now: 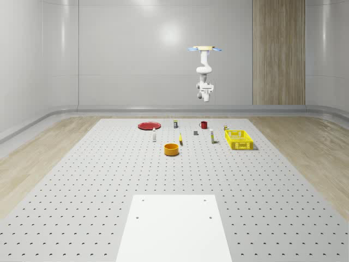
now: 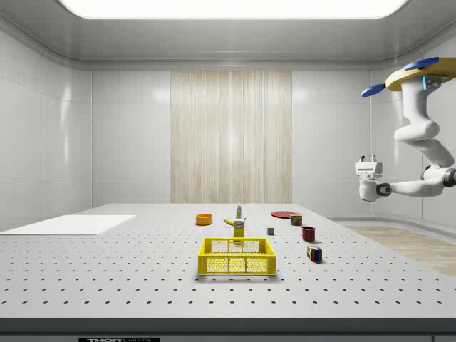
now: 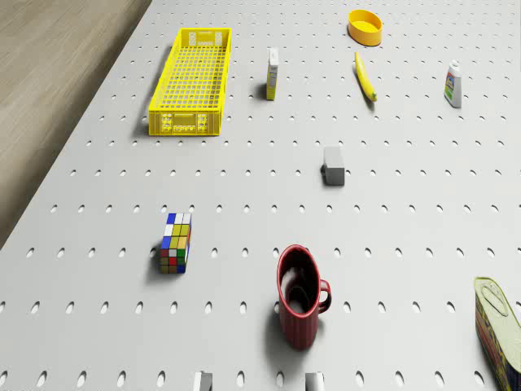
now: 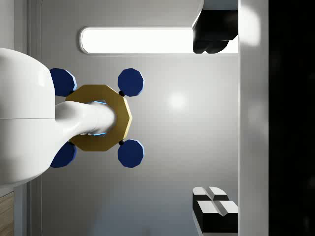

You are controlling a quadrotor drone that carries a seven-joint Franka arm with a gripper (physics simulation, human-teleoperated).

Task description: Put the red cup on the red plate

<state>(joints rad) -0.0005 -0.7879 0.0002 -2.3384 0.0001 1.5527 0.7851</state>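
While the drone (image 1: 205, 49) hovers high up, its claw (image 2: 368, 161) points upward, fingers spread wide, holding nothing; the red cup (image 1: 203, 125) stands far below on the surface (image 1: 109, 180).

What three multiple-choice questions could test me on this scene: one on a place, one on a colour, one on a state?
1. Where does the drone hover?
A. high above the table's far part
B. resting on the white sheet
C. inside the basket

2. What colour is the basket?
A. blue
B. yellow
C. green

3. How is the red cup?
A. on the red plate
B. held in the gripper
C. upright on the table, apart from the red plate

Answers: 1 A, it hangs well above the objects; 2 B, yellow mesh; 3 C, the gripper is high above it.
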